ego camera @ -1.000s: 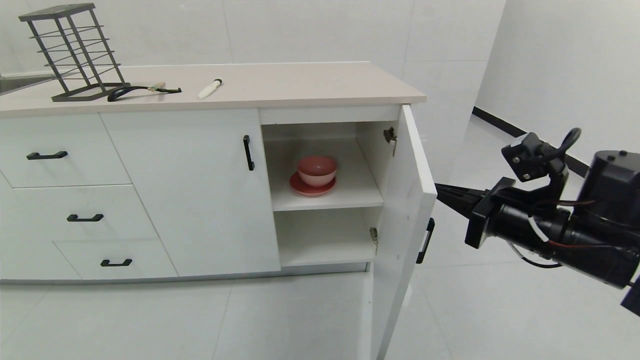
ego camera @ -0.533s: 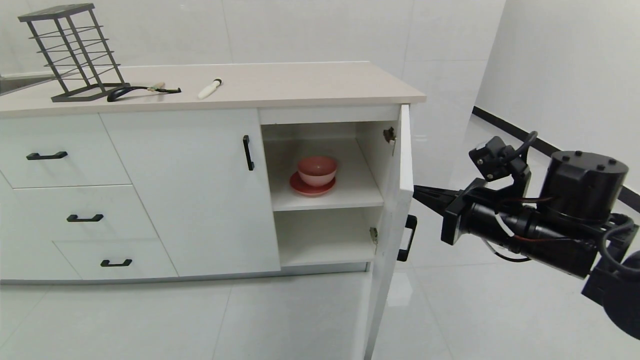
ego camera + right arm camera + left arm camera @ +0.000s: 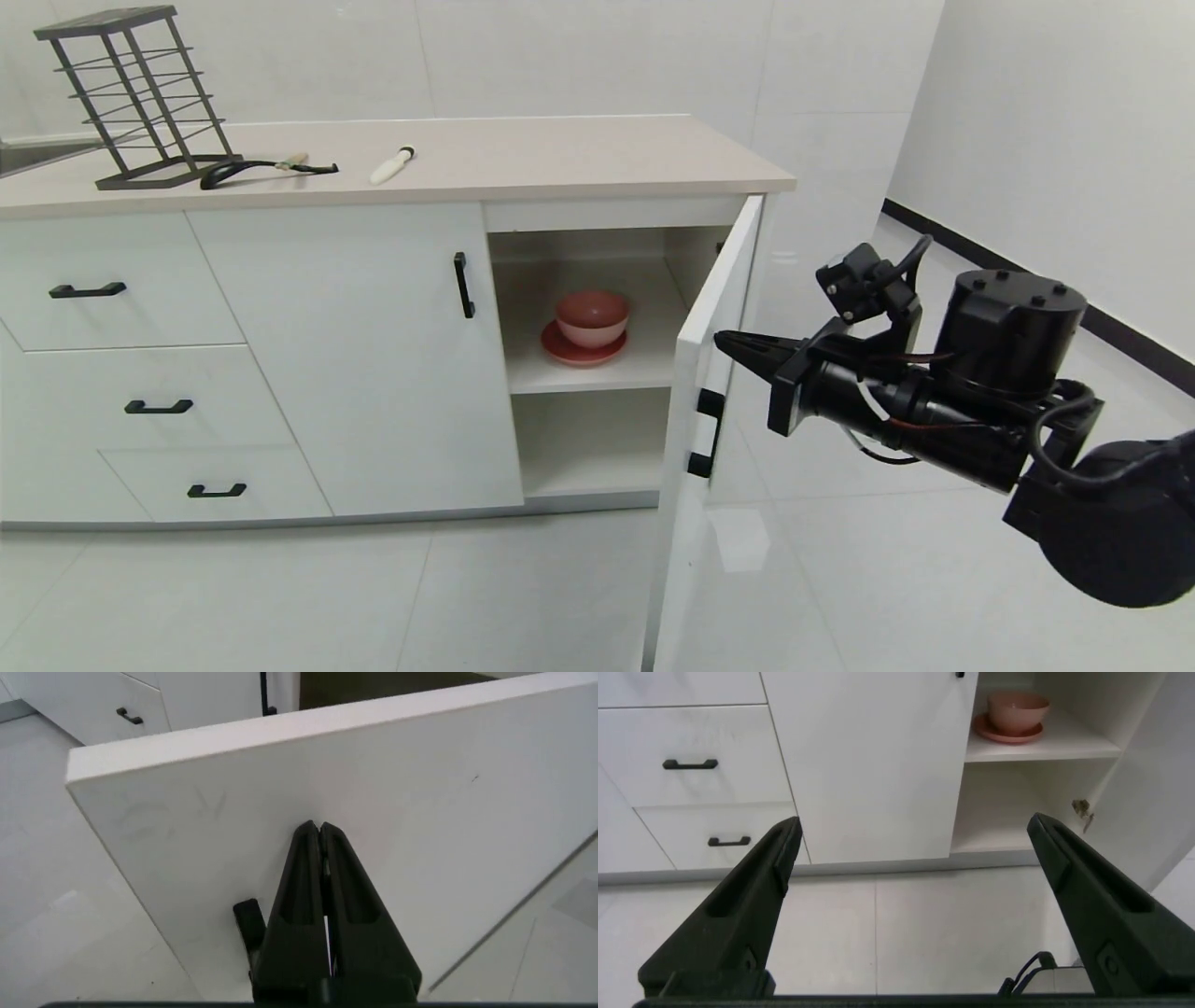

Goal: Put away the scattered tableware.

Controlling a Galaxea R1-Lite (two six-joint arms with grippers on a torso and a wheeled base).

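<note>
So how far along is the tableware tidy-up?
Done: the pink bowl and plate sit on the cabinet shelf. In hand: the shut right gripper touches the half-open door. Left: closing it; a white utensil and black utensil lie on the countertop.

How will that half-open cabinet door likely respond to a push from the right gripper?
The cabinet door looks rigid and flat, so it should swing rather than flex. The right gripper meets its smooth face as one narrow shut tip, so it might skid.
</note>
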